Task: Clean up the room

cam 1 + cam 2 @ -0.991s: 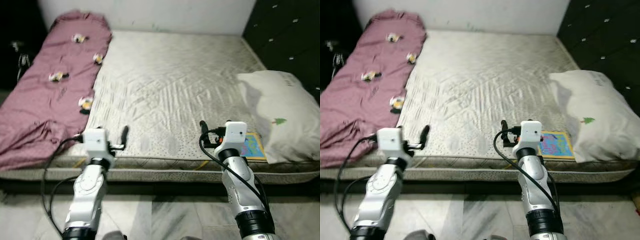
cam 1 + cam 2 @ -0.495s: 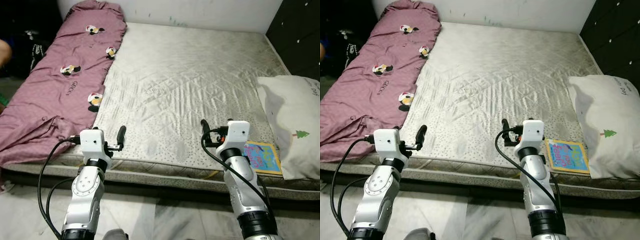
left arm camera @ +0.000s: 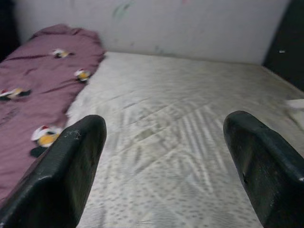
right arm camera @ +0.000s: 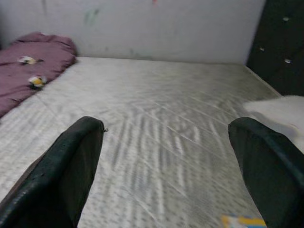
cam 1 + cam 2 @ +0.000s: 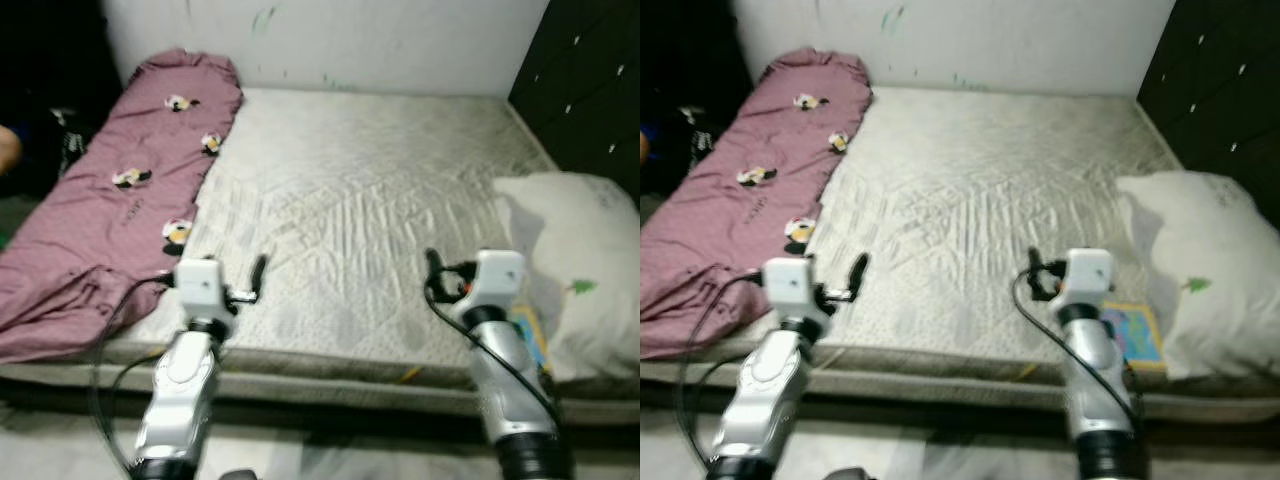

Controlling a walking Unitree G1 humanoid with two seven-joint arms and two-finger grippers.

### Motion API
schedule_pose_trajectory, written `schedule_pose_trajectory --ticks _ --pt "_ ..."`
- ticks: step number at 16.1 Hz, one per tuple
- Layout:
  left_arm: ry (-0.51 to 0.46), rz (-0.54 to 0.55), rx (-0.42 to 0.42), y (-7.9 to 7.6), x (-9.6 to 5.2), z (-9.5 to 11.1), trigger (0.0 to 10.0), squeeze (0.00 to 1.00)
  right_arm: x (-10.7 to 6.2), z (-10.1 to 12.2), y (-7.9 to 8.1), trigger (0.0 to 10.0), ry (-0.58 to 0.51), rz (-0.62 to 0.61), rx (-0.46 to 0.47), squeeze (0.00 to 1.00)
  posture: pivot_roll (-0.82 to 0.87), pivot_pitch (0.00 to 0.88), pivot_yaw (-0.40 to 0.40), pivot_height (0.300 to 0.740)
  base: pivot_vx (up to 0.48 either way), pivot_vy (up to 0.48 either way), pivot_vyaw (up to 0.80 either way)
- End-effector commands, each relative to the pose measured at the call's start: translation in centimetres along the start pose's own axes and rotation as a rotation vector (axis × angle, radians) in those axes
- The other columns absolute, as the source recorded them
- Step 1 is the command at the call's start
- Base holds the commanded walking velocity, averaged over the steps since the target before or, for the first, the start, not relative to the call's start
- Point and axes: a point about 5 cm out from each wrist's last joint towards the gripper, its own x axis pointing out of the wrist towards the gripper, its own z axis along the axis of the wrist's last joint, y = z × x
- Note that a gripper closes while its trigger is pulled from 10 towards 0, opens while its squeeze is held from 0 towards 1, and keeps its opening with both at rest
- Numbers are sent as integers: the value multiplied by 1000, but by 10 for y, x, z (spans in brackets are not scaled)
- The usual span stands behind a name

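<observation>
A white wall [image 5: 400, 40] stood behind the mattress's [image 5: 370, 210] far edge, and a dark studded headboard [image 5: 590, 100] rose just beside the mattress's right side.

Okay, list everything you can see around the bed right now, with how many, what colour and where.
Mattress: one, pale grey quilted, filling the middle, against the wall.
Blanket: one, mauve with small cartoon prints, along the mattress's left side.
Pillow: one, white with a small green tree, at the mattress's right edge.
Book: one, blue and yellow cover, on the near right of the mattress beside the pillow.
Headboard: one, black, far right.
Left gripper: open, over the near mattress edge.
Right gripper: open, over the near mattress edge.
</observation>
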Motion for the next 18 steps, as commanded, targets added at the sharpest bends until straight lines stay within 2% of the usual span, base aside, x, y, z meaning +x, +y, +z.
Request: schedule_pose_trajectory --ticks 1,9,12,13,15,18 --pt "-1 4 -3 2 0 1 10000 0 3 5 4 10000 -18 16 -5 0 -17 9 -33 740 289 0 0" --pt "4 0 -7 1 1 0 10000 0 3 4 6 10000 -4 27 -9 0 -15 5 -35 740 287 0 0" --pt "21 23 -7 2 0 -3 10000 0 4 3 7 10000 1 31 -6 0 -10 4 -38 740 0 0 0" --pt "59 38 21 3 -1 -9 10000 0 3 2 8 10000 8 31 -9 0 -8 5 -39 740 0 0 0" --pt "74 39 -8 5 1 -11 10000 0 5 2 9 10000 13 35 -10 0 -8 4 -41 740 0 0 0" --pt "64 51 -10 6 3 -9 10000 0 6 2 10 10000 13 38 -9 0 -7 7 -43 740 0 480 -537"
